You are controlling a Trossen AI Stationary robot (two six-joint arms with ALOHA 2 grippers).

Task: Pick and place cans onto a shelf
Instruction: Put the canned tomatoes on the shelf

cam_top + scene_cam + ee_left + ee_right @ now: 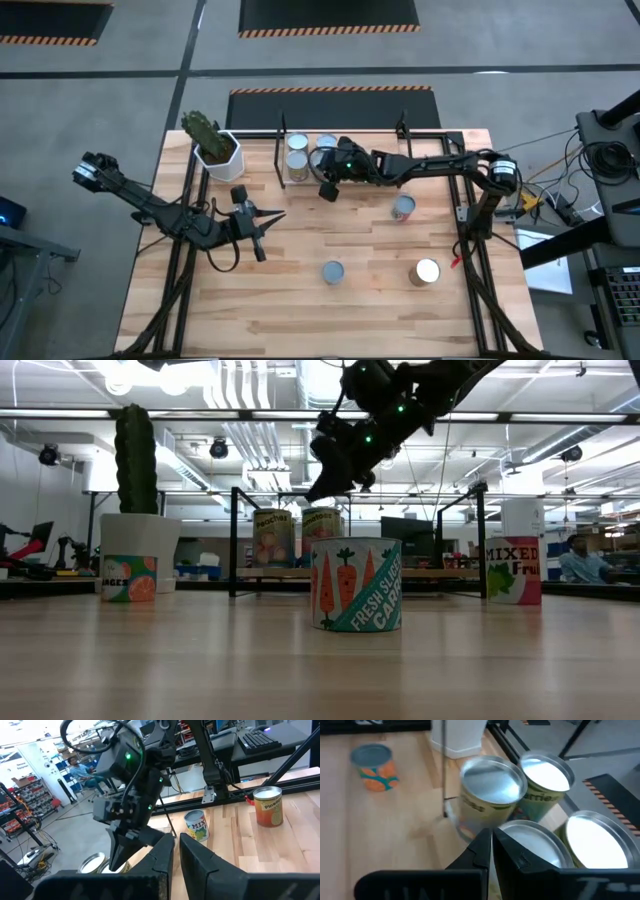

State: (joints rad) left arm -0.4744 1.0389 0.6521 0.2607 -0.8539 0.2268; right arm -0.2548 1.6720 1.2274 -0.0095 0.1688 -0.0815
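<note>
Cans (pixel 492 787): four on the shelf (pixel 440 573), right under the right pincer (pixel 491 837).
Pincer: pinched thin, holding nothing.
Feel: hard, smooth, slippery.
Grab: round sides.
Left pincer (pixel 262 226): waiting, nearly closed.

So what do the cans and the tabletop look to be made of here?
The cans look like metal with paper labels: their tops are shiny, silver-grey and ridged at the rim, and the carrot can has printed sides. The tabletop looks like light, smooth-finished wood, going by its jointed plank strips and grain.
</note>
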